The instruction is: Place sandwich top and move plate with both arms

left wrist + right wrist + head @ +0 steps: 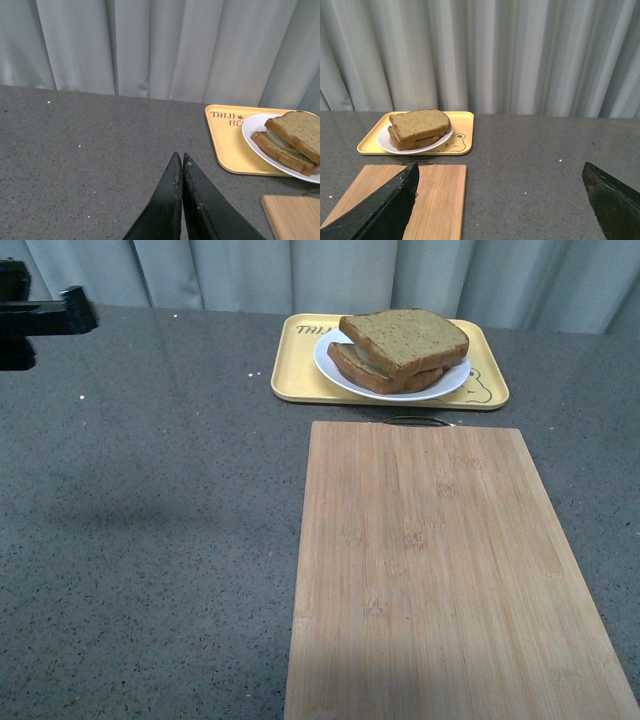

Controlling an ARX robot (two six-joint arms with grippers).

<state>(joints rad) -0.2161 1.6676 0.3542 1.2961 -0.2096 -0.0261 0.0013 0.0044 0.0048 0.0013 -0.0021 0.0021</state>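
showing only in wrist views (front hides them): left tool (pixel 181 162) closed, right tool (pixel 500 190) spread.

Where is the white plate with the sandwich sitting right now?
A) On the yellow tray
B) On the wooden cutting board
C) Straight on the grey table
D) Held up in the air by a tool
A: the front view shows the plate resting on the yellow tray, behind the bare cutting board, with the top slice already on the sandwich.

Speckled matt stone tabletop (pixel 150 540), pale wood-grain board (pixel 450 580), glossy plate (pixel 335 370)
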